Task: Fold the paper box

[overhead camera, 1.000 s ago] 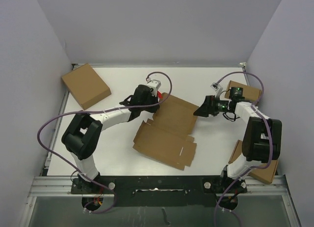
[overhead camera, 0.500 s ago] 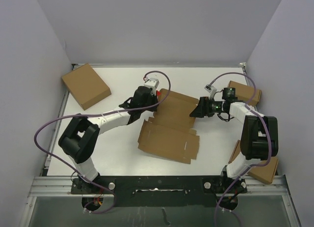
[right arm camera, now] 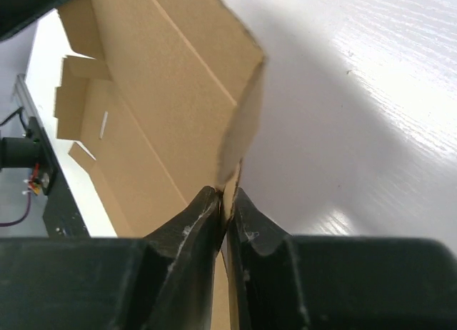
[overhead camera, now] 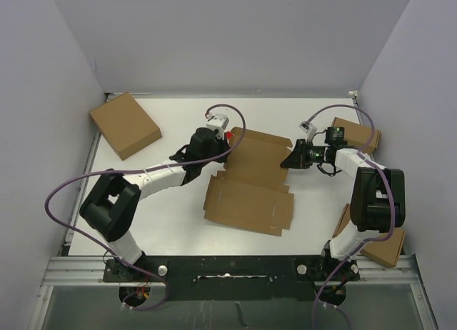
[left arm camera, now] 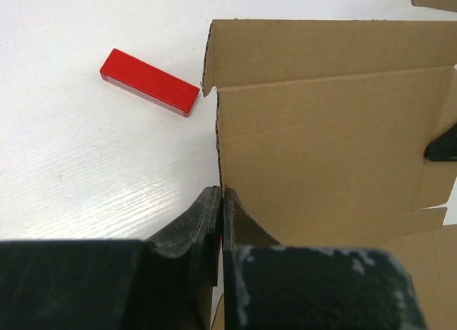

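While both arms reach in toward mid-table, the paper box (overhead camera: pixel 248 194) sits at the centre of the white table (overhead camera: pixel 171 226) as an unfolded cardboard blank. Its near half lies flat, slots and tabs facing up. Its far panel is lifted off the surface at a tilt and spans the gap between the two grippers.

Left gripper (overhead camera: pixel 226 147): clamped on the raised panel's left edge. The left wrist view shows the corrugated edge pinched between the two black fingertips, no gap.

Right gripper (overhead camera: pixel 288 160): clamped on the panel's right edge. The right wrist view shows thin cardboard sandwiched between the pads, with the panel running away to the upper left.

A small end flap at the panel's far-left corner is creased along its fold line.

A red block (left arm camera: pixel 148 81) lies flat on the table just beside that corner, not touching it.

Three closed cardboard boxes: one far left (overhead camera: pixel 124 124), one behind the right arm (overhead camera: pixel 355 135), one by the right arm's base (overhead camera: pixel 378 246). All are well apart from the blank.
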Tool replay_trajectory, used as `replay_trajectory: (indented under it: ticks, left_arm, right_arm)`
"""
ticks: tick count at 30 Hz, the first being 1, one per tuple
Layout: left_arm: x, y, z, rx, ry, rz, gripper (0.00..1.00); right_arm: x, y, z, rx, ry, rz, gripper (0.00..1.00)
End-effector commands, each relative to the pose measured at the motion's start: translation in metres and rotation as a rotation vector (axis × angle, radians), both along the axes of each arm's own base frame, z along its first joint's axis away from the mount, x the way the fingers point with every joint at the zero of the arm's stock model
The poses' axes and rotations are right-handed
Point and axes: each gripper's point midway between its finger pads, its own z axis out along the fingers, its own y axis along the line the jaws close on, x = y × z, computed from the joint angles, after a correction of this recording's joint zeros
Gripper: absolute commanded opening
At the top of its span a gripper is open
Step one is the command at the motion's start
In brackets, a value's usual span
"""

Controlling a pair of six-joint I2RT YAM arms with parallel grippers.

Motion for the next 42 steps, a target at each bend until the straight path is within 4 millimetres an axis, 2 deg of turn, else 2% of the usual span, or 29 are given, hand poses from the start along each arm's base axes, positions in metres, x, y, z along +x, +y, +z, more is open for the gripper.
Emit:
replay_trajectory:
  ticks: [1, 3, 7, 12, 17, 20, 23, 29, 34, 42]
  left_arm:
    - [0.000, -0.009, 0.064, -0.146, -0.122, -0.039, 0.00]
    - [0.001, -0.006, 0.066, -0.185, -0.117, -0.055, 0.00]
    - [-0.001, -0.001, 0.075, -0.300, -0.117, -0.125, 0.00]
    - [-0.011, 0.001, 0.088, -0.371, -0.141, -0.244, 0.00]
    - [-0.021, 0.003, 0.093, -0.407, -0.156, -0.314, 0.00]
    - [-0.026, 0.000, 0.095, -0.419, -0.152, -0.343, 0.00]
    - [-0.031, -0.003, 0.097, -0.441, -0.151, -0.372, 0.00]
    - [-0.038, -0.008, 0.100, -0.455, -0.148, -0.434, 0.00]
    - [-0.039, -0.012, 0.098, -0.462, -0.129, -0.460, 0.00]
    - [-0.043, -0.018, 0.100, -0.475, -0.114, -0.509, 0.00]
  right_arm:
    - [0.002, 0.008, 0.031, 0.109, -0.104, 0.077, 0.06]
    - [-0.003, 0.010, 0.039, 0.149, -0.127, 0.116, 0.00]
    - [-0.015, 0.015, 0.056, 0.242, -0.184, 0.206, 0.00]
    - [-0.020, 0.017, 0.066, 0.255, -0.231, 0.240, 0.02]
    - [-0.018, 0.013, 0.066, 0.206, -0.262, 0.226, 0.40]
    - [-0.017, 0.012, 0.065, 0.203, -0.257, 0.214, 0.54]
    - [-0.013, 0.009, 0.065, 0.207, -0.249, 0.193, 0.57]
    - [-0.003, -0.007, 0.074, 0.245, -0.244, 0.120, 0.58]
    - [-0.011, -0.006, 0.088, 0.267, -0.297, 0.168, 0.56]
    - [-0.022, 0.005, 0.095, 0.282, -0.327, 0.239, 0.37]
